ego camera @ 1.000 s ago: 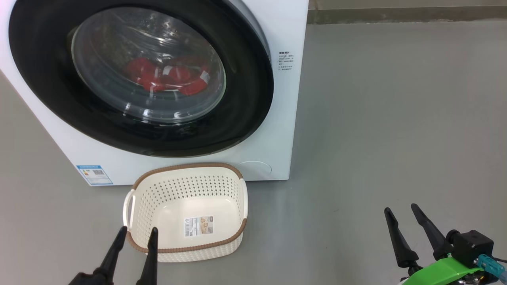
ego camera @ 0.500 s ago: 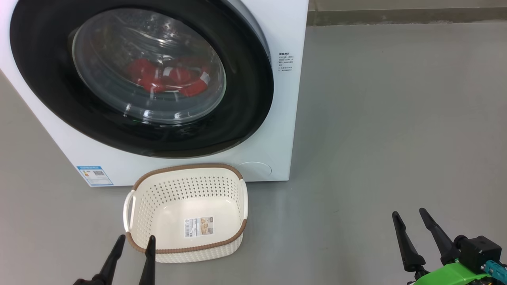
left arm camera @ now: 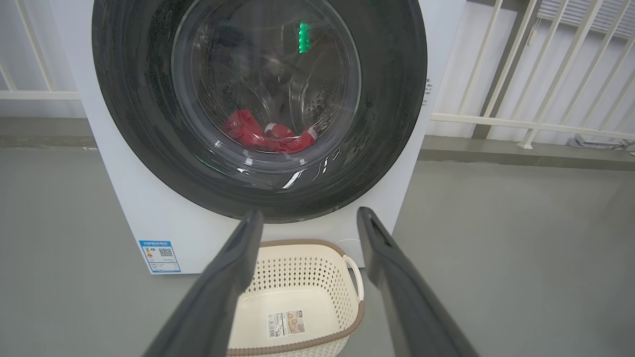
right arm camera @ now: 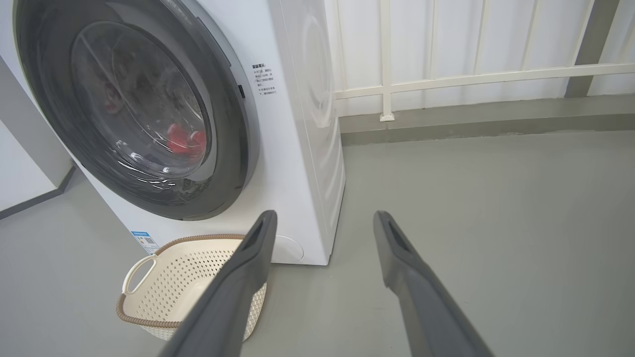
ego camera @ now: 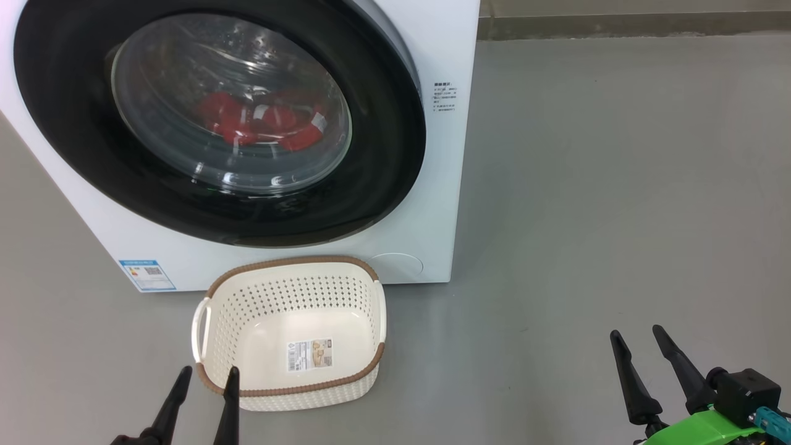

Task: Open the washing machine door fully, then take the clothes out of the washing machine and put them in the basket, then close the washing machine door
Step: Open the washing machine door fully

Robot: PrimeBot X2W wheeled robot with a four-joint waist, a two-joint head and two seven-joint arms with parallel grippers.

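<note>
Step one: the washing machine door [ego camera: 68, 123] is not yet opened.
Your left gripper [ego camera: 209, 369] hangs spread and empty by the near rim of the basket [ego camera: 290, 260]. The door is shut over the red clothes [ego camera: 259, 123]. Your right gripper [ego camera: 635, 331], also spread and empty, likely must reach the door's rim next.

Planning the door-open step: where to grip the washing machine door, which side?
Probably the right rim edge of the washing machine door, beside the small dark tab, coming from the robot's right with the open right gripper: that edge stands proud of the washing machine.
</note>
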